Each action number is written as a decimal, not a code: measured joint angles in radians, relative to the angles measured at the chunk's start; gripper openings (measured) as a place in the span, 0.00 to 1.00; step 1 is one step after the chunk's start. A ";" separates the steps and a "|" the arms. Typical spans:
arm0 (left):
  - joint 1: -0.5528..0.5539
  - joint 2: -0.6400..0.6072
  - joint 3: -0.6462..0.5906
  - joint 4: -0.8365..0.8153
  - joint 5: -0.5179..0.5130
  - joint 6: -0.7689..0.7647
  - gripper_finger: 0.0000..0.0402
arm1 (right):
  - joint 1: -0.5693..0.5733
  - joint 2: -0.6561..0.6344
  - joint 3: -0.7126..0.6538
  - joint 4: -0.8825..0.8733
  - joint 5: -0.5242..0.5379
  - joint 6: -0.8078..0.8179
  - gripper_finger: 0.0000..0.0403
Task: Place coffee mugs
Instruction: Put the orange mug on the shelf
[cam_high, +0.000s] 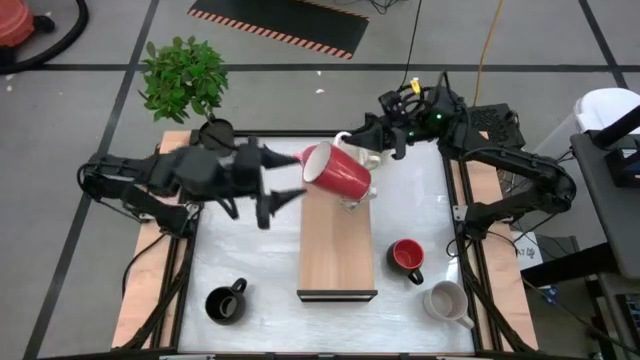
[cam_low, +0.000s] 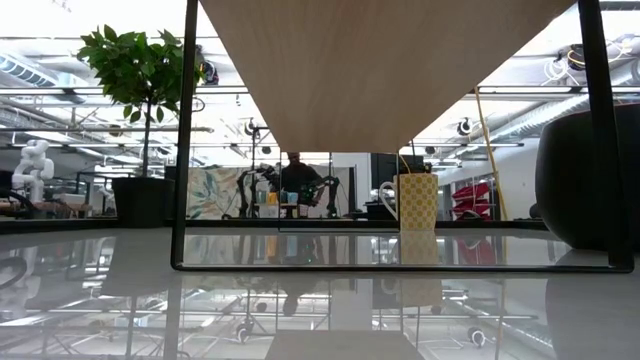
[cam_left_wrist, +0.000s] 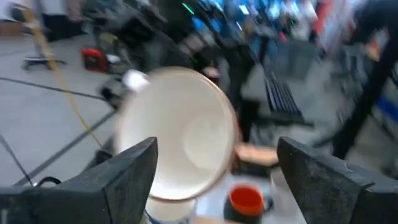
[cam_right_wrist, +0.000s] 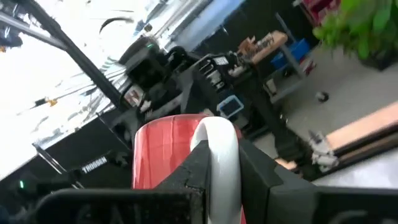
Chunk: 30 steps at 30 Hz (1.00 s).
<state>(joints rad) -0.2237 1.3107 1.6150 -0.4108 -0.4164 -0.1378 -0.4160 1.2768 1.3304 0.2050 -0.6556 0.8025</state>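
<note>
A red mug (cam_high: 340, 173) with a white inside and a white handle hangs over the far end of a wooden shelf board (cam_high: 337, 255). It lies on its side with its mouth toward the table's left. My right gripper (cam_high: 372, 143), coming from the far right, is shut on its handle. My left gripper (cam_high: 290, 178) is open just left of the mug's mouth. In the left wrist view its fingers (cam_left_wrist: 127, 177) stand apart on either side of the white inside (cam_left_wrist: 180, 134) without touching it. Neither gripper shows in the low view. My right gripper pinches the mug's white handle (cam_right_wrist: 219, 146) between its two fingers. The fingers come about level from the table's far right side. The red body (cam_right_wrist: 160, 158) sits beyond the fingertips, lifted clear of the shelf and tipped on its side.
Another red mug (cam_high: 407, 257), a pale mug (cam_high: 447, 302) and a black mug (cam_high: 225, 303) stand on the table around the shelf. Something white (cam_high: 352, 203) lies on the shelf under the held mug. A potted plant (cam_high: 185, 75) stands beyond the far left corner.
</note>
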 joint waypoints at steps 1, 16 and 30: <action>0.000 -0.011 0.000 0.017 -0.026 -0.015 0.83 | -0.006 -0.009 0.000 0.000 0.002 -0.024 0.09; 0.075 -0.047 0.000 0.096 -0.130 -0.392 0.84 | 0.056 -0.176 0.000 0.028 0.419 -0.763 0.09; 0.152 0.000 0.000 0.205 -0.005 -0.474 0.84 | 0.153 -0.191 0.000 0.027 0.718 -0.864 0.02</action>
<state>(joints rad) -0.0720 1.3108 1.6148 -0.2056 -0.4210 -0.6121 -0.2635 1.0855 1.3308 0.2318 0.0624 -0.0618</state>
